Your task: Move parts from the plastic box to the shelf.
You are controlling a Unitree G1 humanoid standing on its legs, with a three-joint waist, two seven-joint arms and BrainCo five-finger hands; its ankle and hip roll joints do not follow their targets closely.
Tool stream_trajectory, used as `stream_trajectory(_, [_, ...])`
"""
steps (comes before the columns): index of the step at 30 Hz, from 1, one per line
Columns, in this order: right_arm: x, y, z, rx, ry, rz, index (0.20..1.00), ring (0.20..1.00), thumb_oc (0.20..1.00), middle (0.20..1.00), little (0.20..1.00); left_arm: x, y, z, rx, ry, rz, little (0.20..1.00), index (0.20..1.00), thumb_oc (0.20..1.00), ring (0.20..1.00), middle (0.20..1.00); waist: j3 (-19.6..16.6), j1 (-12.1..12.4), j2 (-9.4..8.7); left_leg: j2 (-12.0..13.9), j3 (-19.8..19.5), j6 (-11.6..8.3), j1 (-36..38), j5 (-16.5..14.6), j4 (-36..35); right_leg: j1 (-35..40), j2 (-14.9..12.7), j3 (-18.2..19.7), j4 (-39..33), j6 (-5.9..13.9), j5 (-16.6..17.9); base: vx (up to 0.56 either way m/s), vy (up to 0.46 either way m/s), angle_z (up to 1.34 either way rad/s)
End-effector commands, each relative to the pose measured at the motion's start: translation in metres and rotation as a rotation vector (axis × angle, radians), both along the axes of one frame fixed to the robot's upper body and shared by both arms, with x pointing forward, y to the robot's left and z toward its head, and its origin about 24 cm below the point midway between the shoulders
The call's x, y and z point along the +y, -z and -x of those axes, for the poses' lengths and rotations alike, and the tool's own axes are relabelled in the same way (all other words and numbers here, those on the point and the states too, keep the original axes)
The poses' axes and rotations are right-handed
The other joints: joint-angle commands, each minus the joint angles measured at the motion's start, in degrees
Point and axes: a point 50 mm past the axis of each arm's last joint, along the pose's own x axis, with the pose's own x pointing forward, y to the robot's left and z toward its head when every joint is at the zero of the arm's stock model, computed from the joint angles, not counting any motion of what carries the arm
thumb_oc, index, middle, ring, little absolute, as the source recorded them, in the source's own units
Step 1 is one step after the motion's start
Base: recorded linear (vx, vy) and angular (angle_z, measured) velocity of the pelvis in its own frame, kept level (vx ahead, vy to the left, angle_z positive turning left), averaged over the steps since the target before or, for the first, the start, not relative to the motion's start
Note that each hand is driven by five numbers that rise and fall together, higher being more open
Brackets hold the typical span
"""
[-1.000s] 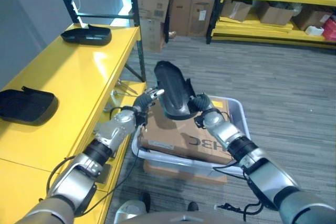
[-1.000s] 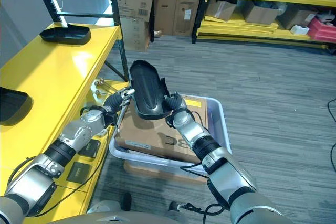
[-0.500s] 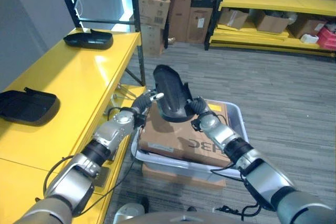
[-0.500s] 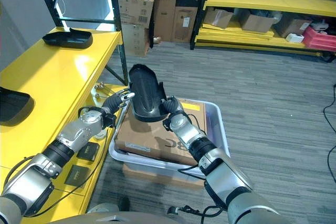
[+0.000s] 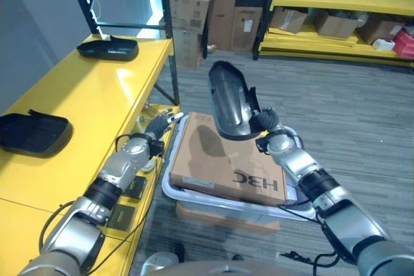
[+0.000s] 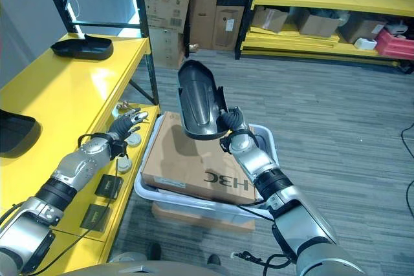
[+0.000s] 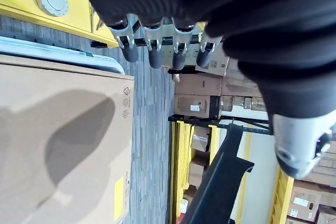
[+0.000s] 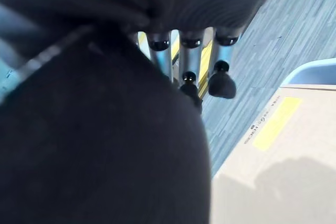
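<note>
A long black moulded part [image 5: 229,100] stands nearly upright in the air above a brown cardboard box [image 5: 223,159], which lies in the pale plastic box [image 5: 169,189]. My right hand [image 5: 268,124] is shut on the part's lower end; in the right wrist view the part [image 8: 105,145] lies against the fingers [image 8: 189,61]. My left hand [image 5: 158,124] hovers open at the edge of the yellow shelf [image 5: 84,95], apart from the part, its fingers [image 7: 152,51] straight. Two more black parts lie on the shelf, one far [image 5: 107,48] and one near [image 5: 29,130].
A black upright post [image 5: 169,37] stands at the shelf's far corner. Small flat items lie on the lower yellow level [image 6: 107,185] beside the plastic box. Stacked cartons [image 5: 213,4] and another yellow rack [image 5: 336,11] stand at the back across grey floor.
My right hand has carried the black part up and to the right. My left hand has come off the part and drawn back left, to the shelf edge.
</note>
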Motion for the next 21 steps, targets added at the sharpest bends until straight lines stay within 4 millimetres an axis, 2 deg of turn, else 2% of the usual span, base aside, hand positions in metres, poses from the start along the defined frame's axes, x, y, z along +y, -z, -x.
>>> stream_trajectory(1, [0.012,-0.033,-0.013,-0.163,-0.049,-0.068,0.2,0.2,0.2,0.2,0.2,-0.019,-0.01,-0.012,-0.044,0.065,0.016,1.0,1.0,1.0,1.0,1.0,-3.0,1.9,-0.31,0.0,0.6,-0.33,-0.5,-6.7,4.4,-1.5,-0.4,-3.0,3.2,3.63,-3.4,0.0,0.0,0.0])
stream_trajectory(11, [0.046,-0.023,-0.017,-0.105,-0.114,-0.085,0.2,0.2,0.2,0.2,0.2,-0.065,-0.012,-0.007,-0.026,0.173,0.062,1.0,1.0,1.0,1.0,1.0,-3.5,1.9,-0.39,-0.1,0.7,-0.24,-0.5,-6.8,4.1,-1.5,-0.4,-2.8,3.1,3.53,-3.6,0.0,0.0,0.0])
stream_trajectory(21, [0.068,-0.016,-0.017,-0.05,-0.182,-0.064,0.2,0.2,0.2,0.2,0.2,-0.082,-0.01,-0.002,-0.019,0.225,0.08,1.0,1.0,1.0,1.0,1.0,-3.9,2.2,-0.43,-0.2,0.6,-0.25,-0.4,-7.0,4.1,-1.5,-0.4,-2.7,3.1,3.48,-3.8,0.0,0.0,0.0])
